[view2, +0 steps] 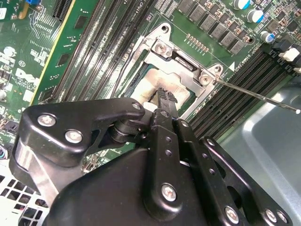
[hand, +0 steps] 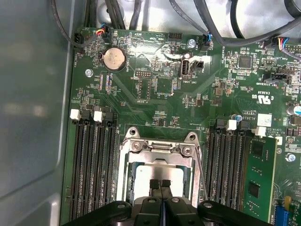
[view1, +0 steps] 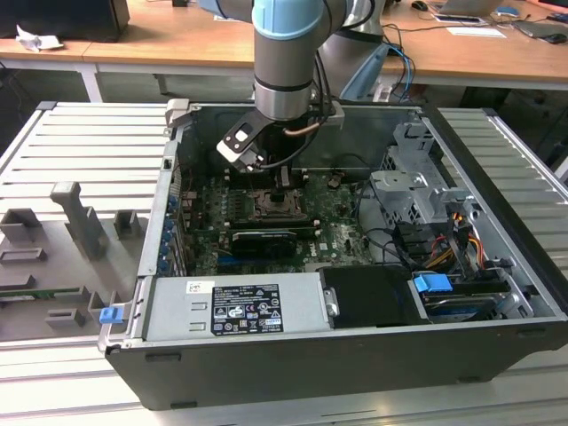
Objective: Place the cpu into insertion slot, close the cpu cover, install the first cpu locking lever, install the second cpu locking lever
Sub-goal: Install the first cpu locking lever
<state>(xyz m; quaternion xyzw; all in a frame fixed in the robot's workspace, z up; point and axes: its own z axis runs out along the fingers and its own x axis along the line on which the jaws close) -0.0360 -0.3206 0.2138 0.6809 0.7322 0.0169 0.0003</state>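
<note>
**Cpu in the socket, my tips pinched shut right above it**

Cpu point(hand: 143, 176) lies flat in the socket on the motherboard point(hand: 155, 89). Its dull metal top shows through the window of the cpu cover point(hand: 160, 155). The cover looks lowered around it, though I cannot tell whether it sits fully flat. My gripper point(hand: 160, 184) hangs directly over the chip with its fingers pressed together and nothing between them. Whether the tips touch the metal I cannot say. One locking lever point(view2: 254, 96) stands free, a thin rod angling out past the memory slots point(hand: 91, 165).

My worry is that pressing down off-centre could tilt the chip and bend the contacts beneath. If the cover rides on an edge of the cpu, forcing a lever would jam it. That springy rod could also slip off my narrow tips and snap sideways onto the board.
</note>
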